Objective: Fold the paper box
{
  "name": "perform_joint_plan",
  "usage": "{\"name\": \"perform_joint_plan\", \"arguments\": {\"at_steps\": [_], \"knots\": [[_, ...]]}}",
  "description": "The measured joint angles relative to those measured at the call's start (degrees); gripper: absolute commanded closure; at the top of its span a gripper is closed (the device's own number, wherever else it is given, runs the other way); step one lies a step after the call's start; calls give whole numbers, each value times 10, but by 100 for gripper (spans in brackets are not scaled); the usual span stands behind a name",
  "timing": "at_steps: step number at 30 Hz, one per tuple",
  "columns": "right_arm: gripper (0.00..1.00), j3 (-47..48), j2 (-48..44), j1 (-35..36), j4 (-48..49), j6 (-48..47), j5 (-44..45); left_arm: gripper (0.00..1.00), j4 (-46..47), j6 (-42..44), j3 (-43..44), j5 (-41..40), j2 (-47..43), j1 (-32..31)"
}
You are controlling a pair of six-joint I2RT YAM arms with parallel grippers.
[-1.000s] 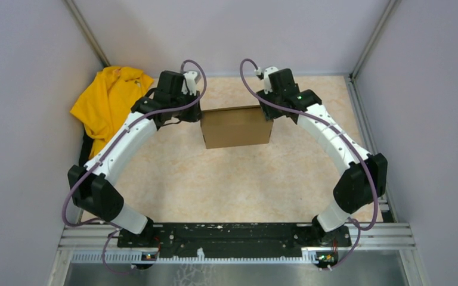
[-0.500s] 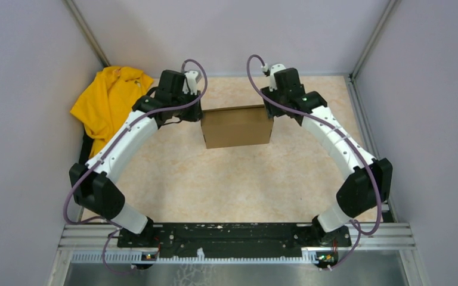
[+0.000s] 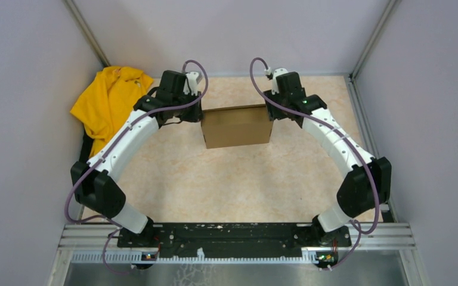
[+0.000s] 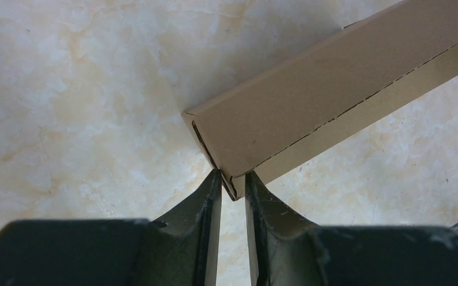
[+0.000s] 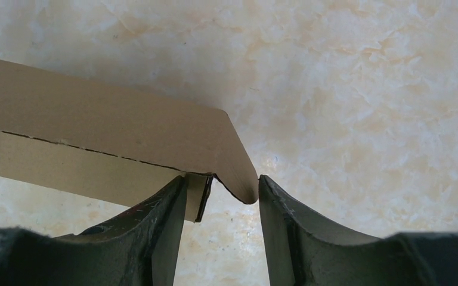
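Note:
The paper box (image 3: pixel 237 126) is plain brown cardboard, partly folded and still open, lying at the far middle of the table. My left gripper (image 3: pixel 200 113) is at its far left corner. In the left wrist view the narrow jaws of this gripper (image 4: pixel 232 179) pinch that corner of the box (image 4: pixel 310 107). My right gripper (image 3: pixel 269 111) is at the far right corner. There the wider jaws of the right gripper (image 5: pixel 222 182) straddle the box's end (image 5: pixel 107 131), one finger against its wall and the other against a rounded flap (image 5: pixel 241 173).
A yellow cloth garment (image 3: pixel 108 98) lies bunched at the far left against the wall. Grey walls with metal posts (image 3: pixel 370 36) close in the table on three sides. The arms' base rail (image 3: pixel 232 235) runs along the near edge.
My right wrist has shifted a little to the right. The box and the left arm have hardly moved.

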Motion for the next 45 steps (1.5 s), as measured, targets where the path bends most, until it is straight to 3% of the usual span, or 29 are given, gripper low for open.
{"name": "perform_joint_plan", "arguments": {"at_steps": [23,32,38,45], "knots": [[51,-6,13,-9,44,11,0,68,-1,1,0,7,7,7],[55,-6,13,-29,43,12,-21,66,-1,2,1,16,9,8],[46,-6,12,-35,45,-2,-24,65,-4,3,7,17,13,10],[50,-6,1,-42,46,-28,-25,65,-7,4,9,17,13,10]]}}
